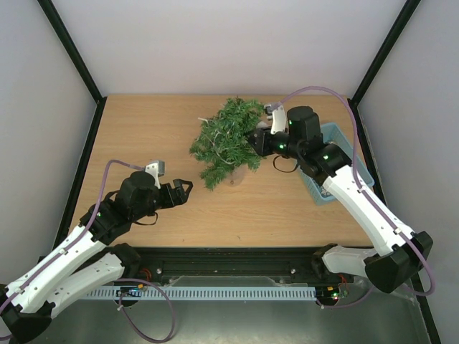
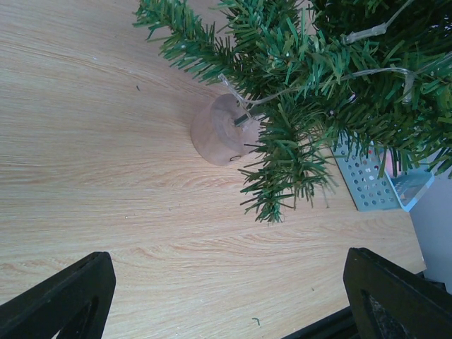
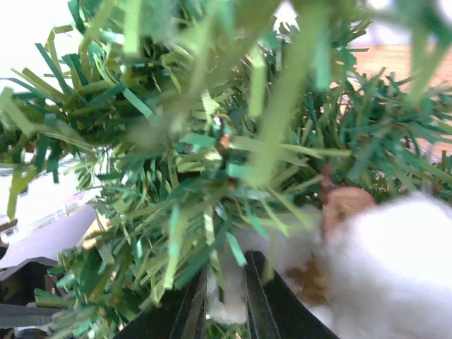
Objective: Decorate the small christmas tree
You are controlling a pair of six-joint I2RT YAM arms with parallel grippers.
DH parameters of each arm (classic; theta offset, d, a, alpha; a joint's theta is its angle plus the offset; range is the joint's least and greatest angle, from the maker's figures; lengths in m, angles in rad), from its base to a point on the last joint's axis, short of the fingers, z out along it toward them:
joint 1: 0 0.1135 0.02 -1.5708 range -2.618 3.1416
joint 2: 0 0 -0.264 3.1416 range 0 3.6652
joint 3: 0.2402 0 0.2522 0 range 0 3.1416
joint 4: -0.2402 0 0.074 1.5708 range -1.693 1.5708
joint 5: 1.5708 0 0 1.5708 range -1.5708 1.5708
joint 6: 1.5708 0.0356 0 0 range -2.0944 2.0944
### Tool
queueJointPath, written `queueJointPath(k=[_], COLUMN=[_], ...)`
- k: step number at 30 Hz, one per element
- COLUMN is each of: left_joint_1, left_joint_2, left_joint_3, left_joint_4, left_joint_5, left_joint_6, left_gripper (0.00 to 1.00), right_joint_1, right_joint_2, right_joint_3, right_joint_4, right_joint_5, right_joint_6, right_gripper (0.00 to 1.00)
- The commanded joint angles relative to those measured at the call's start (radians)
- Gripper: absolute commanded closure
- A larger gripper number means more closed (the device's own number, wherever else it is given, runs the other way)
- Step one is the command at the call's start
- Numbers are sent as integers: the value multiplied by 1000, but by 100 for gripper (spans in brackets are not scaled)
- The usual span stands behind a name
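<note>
We count one tree [image 1: 228,140], one basket [image 1: 336,131] and two arms, each with one gripper. The tree stands upright on the table [image 1: 143,143], right of the middle and toward the far edge, on a single round wooden base [image 2: 222,131]. The light-blue basket sits just beside it on the right, at the table's right edge; its perforated wall [image 2: 371,185] shows behind the lowest branches in the left wrist view. One clear strand of lights [image 2: 367,32] runs through the branches.

The left gripper [image 1: 185,192] hovers low over bare table, well apart from the tree and pointing at it. Its jaws are spread wide and hold nothing: the two black fingers [image 2: 63,296] sit at opposite lower corners of its wrist view.

The right gripper [image 1: 252,140] is pushed into the tree's right side, left of the basket's far end. In its wrist view the green needles [image 3: 176,162] fill the picture, and the two fingers [image 3: 268,304] stand only a narrow slit apart. One white fluffy clump [image 3: 395,268] lies just right of them, with some fluff in the slit. We cannot tell whether the jaws grip it or have let it go.
</note>
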Motion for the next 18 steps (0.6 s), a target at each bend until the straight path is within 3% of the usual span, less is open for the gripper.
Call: queueJointPath(k=[1, 11, 18], left_joint_1=[5, 6, 5], left_joint_2=[-4, -13, -20], left_joint_3=[22, 20, 21], left_joint_4=[1, -11, -15], left_joint_5=[-9, -16, -19], left_joint_6=[5, 5, 3], left_gripper=[9, 9, 9], right_joint_1=[5, 5, 5], right_joint_2=[-36, -69, -104], right_joint_3=[25, 38, 58], right_joint_4=[-78, -128, -99], right_joint_5=[55, 86, 43], right_joint_6=[-18, -14, 4], right_gripper=[82, 65, 64])
